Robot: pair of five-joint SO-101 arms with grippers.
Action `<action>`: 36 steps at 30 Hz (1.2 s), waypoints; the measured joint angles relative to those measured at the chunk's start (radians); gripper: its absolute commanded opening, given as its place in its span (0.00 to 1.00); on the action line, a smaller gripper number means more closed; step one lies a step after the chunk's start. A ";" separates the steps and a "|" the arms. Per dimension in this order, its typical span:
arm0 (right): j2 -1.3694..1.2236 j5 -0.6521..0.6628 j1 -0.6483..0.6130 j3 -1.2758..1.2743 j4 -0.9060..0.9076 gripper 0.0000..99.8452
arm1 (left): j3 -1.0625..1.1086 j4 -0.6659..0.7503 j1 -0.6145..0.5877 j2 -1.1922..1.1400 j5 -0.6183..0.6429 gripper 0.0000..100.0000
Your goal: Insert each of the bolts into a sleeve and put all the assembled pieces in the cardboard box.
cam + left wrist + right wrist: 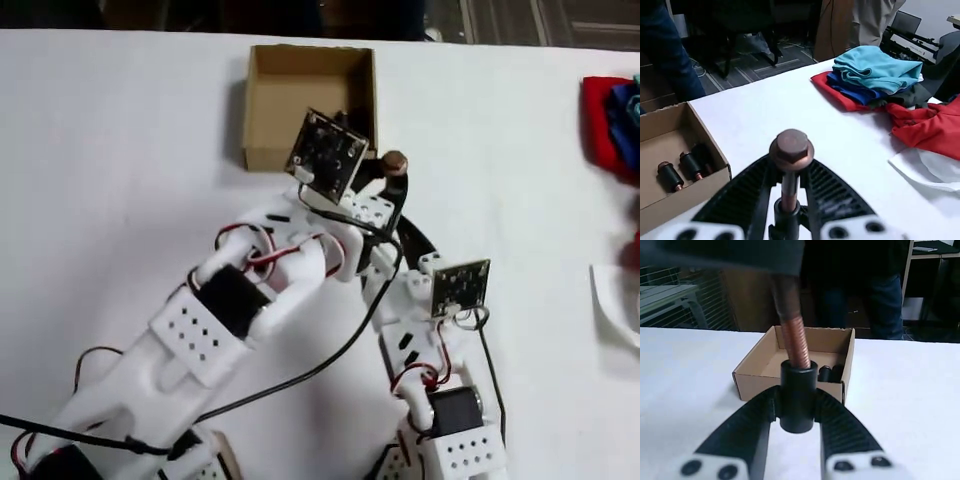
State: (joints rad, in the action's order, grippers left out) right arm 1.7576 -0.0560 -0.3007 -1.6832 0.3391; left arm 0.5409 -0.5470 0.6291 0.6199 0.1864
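White table (120, 150), clothes pile (875, 75) on it, dark floor (765, 60) beyond; left pincer (788, 172) clamps bolt (791, 149), right pincer (798, 407) clamps sleeve (798, 390).

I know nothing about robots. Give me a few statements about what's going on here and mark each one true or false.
1. The left pincer grips a copper-coloured bolt just below its head. True.
2. The right pincer holds nothing. False: it is shut on a black sleeve, and the bolt's threaded end goes into the sleeve's top.
3. The cardboard box is empty. False: at least two assembled pieces lie inside it.
4. A pile of clothes lies on the table, apart from the box. True.
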 measured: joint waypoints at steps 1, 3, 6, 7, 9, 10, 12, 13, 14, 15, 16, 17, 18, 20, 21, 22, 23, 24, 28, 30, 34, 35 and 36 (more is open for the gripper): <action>0.000 0.000 0.000 0.000 0.000 0.02 | 0.008 0.000 0.002 0.000 0.000 0.03; 0.000 0.000 0.000 0.000 0.000 0.02 | 0.017 0.000 0.002 0.000 0.000 0.03; 0.000 0.000 0.000 0.000 0.000 0.02 | 0.018 0.000 -0.002 0.000 0.000 0.03; 0.000 0.000 0.000 0.000 0.000 0.02 | 0.018 0.000 -0.005 0.000 0.000 0.03; 0.000 0.000 -0.003 0.000 0.000 0.02 | 0.018 0.000 -0.015 0.000 0.002 0.03; 0.000 0.000 -0.005 0.000 0.000 0.02 | 0.018 0.000 -0.020 -0.002 0.003 0.03; 0.000 0.000 -0.006 0.000 0.000 0.02 | 0.029 0.000 -0.021 -0.009 0.003 0.03; -0.002 0.000 -0.006 0.000 0.000 0.02 | 0.029 0.002 -0.023 -0.020 0.003 0.03; -0.003 0.000 -0.006 0.000 0.002 0.02 | 0.029 0.005 -0.025 -0.032 0.003 0.03; -0.003 0.002 -0.006 0.000 0.002 0.02 | 0.028 0.009 -0.026 -0.052 0.003 0.04; -0.002 0.002 -0.006 0.000 0.002 0.02 | 0.028 0.009 -0.028 -0.074 0.003 0.05; -0.002 0.002 -0.006 0.000 0.002 0.02 | 0.031 0.000 -0.028 -0.098 0.005 0.06; -0.002 0.002 -0.006 -0.002 0.000 0.02 | 0.032 0.000 -0.028 -0.121 0.005 0.07; -0.002 0.000 -0.006 -0.002 0.002 0.02 | 0.029 -0.015 -0.028 -0.135 0.005 0.07; 0.000 0.000 -0.006 -0.002 0.002 0.02 | 0.020 -0.028 -0.028 -0.135 0.005 0.08; 0.000 0.000 -0.006 -0.002 0.006 0.02 | 0.008 -0.041 -0.028 -0.138 0.005 0.08; 0.000 0.000 -0.006 -0.002 0.012 0.02 | -0.003 -0.057 -0.028 -0.138 0.005 0.08; 0.000 0.000 -0.006 -0.002 0.014 0.02 | -0.018 -0.075 -0.028 -0.138 0.005 0.08; 0.000 0.000 -0.003 -0.002 0.014 0.02 | -0.101 -0.166 -0.038 -0.138 0.005 0.10; 0.000 0.000 0.000 -0.002 0.014 0.02 | -0.140 -0.215 -0.049 -0.138 0.003 0.14; 0.000 0.000 0.005 -0.002 0.014 0.02 | -0.195 -0.313 -0.072 -0.138 0.003 0.15; -0.003 0.002 0.002 -0.002 0.017 0.02 | -0.206 -0.331 -0.075 -0.138 0.003 0.15; -0.002 0.002 0.002 -0.002 0.017 0.02 | -0.213 -0.347 -0.075 -0.138 0.003 0.15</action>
State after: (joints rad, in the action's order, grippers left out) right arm 1.7561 -0.0545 -0.2992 -1.6847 0.3560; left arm 0.3276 -0.8938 0.5539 0.4818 0.1895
